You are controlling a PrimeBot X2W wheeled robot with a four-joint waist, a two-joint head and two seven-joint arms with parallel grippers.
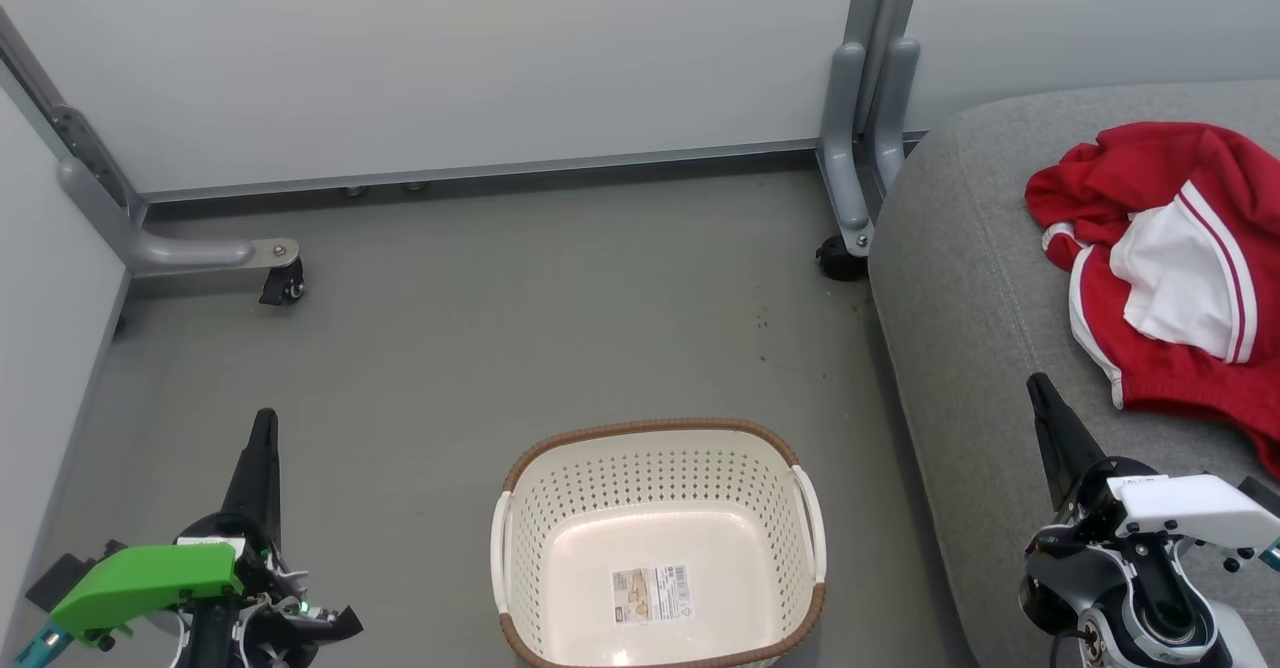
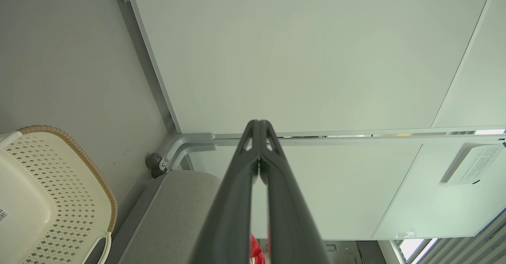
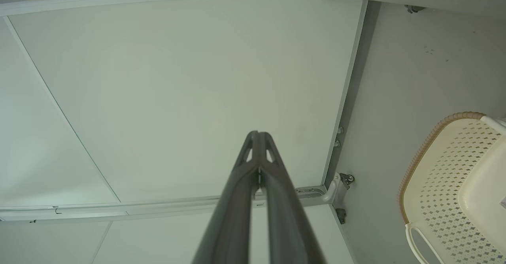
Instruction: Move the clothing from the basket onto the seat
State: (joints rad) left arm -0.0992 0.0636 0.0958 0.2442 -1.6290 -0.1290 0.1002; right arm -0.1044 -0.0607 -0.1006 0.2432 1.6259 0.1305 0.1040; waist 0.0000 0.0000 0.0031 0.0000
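The red clothing (image 1: 1170, 268) with white bands lies crumpled on the grey seat (image 1: 960, 328) at the right. On the floor in front of me stands the cream basket (image 1: 660, 538), holding nothing but a paper label on its floor. My left gripper (image 1: 265, 420) is shut at the lower left, well left of the basket. My right gripper (image 1: 1035, 383) is shut at the lower right, over the seat's front part, below the clothing. In the wrist views the left gripper (image 2: 259, 123) and the right gripper (image 3: 257, 134) have their tips together, with nothing between them. A sliver of red cloth (image 2: 257, 252) peeks out in the left wrist view.
Pale partition panels (image 1: 450, 58) on grey castor legs (image 1: 280, 283) close off the back and left. A grey upright post (image 1: 860, 128) with a castor stands at the seat's far corner. Grey floor (image 1: 520, 328) lies open between basket and panels.
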